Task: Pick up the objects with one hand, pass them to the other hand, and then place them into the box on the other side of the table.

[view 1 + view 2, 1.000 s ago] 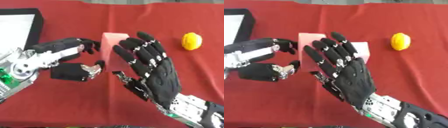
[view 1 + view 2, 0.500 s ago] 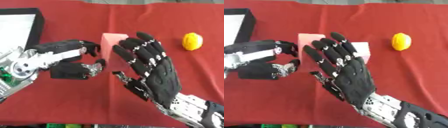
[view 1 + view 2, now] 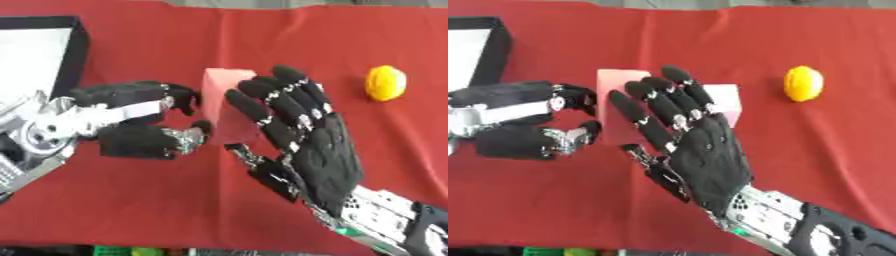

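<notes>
Pink block [image 3: 614, 107] upright between hands.

I see the block [image 3: 229, 107] mid-table between my left hand [image 3: 131, 125] and right hand [image 3: 306, 145]; box [image 3: 39, 60] far left, lemon [image 3: 385, 83] far right.

head stereo pair, looking down close (views nearly identical)
</notes>
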Robot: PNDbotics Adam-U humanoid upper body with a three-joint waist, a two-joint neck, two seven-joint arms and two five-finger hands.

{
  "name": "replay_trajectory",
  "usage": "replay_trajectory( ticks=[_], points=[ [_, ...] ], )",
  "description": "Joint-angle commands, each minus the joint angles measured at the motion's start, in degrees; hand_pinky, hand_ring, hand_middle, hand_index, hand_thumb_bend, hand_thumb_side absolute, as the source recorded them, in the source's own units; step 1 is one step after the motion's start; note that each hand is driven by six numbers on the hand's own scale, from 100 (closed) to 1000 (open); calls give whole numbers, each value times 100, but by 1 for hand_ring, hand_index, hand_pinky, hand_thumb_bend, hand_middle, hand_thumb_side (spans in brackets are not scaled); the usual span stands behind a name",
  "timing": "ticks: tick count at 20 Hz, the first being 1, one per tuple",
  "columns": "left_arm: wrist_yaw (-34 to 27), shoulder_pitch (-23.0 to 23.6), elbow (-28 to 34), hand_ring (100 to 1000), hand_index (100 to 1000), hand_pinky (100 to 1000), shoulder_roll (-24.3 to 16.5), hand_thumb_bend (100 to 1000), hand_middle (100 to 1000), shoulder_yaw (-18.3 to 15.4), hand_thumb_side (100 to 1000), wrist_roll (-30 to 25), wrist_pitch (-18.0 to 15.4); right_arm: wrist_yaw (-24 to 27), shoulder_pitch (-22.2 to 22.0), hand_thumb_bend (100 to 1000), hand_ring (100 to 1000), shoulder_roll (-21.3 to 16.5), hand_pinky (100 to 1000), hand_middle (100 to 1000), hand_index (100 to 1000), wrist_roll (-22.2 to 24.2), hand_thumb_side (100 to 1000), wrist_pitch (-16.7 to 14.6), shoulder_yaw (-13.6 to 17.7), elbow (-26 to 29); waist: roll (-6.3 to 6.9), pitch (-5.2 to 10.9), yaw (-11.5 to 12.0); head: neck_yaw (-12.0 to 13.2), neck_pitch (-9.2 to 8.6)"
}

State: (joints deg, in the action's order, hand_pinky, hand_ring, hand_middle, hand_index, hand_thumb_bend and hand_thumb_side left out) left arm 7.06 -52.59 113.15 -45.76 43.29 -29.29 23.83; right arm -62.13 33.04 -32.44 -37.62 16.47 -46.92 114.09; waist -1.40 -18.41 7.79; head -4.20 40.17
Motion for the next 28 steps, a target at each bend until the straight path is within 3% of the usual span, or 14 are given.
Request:
replay_trajectory(
  ticks=[1, 8, 18, 28],
  points=[
    [-40, -86, 144, 897, 993, 948, -11, 117, 890, 7, 1000, -144, -129, 79, 100, 100, 606, 3, 760, 475, 647, 55, 100, -4, 135, 50, 21, 93, -9, 4, 9],
    [-96, -110, 144, 897, 995, 948, 33, 141, 891, 1, 1000, -310, -154, 58, 151, 100, 601, 29, 774, 478, 651, 144, 100, -135, 174, 50, 21, 78, -16, 1, 25],
    [-370, -182, 144, 895, 988, 944, 143, 194, 889, -26, 1000, -341, 54, -37, 210, 122, 591, 70, 784, 491, 666, 388, 100, -204, 141, 50, 17, 68, -8, 8, 48],
    [-483, -212, 144, 900, 991, 949, 223, 237, 893, -15, 1000, -531, 48, 97, 301, 181, 602, 165, 796, 511, 693, 1261, 100, -110, 167, 50, 23, 32, -2, -6, 72]
  ],
)
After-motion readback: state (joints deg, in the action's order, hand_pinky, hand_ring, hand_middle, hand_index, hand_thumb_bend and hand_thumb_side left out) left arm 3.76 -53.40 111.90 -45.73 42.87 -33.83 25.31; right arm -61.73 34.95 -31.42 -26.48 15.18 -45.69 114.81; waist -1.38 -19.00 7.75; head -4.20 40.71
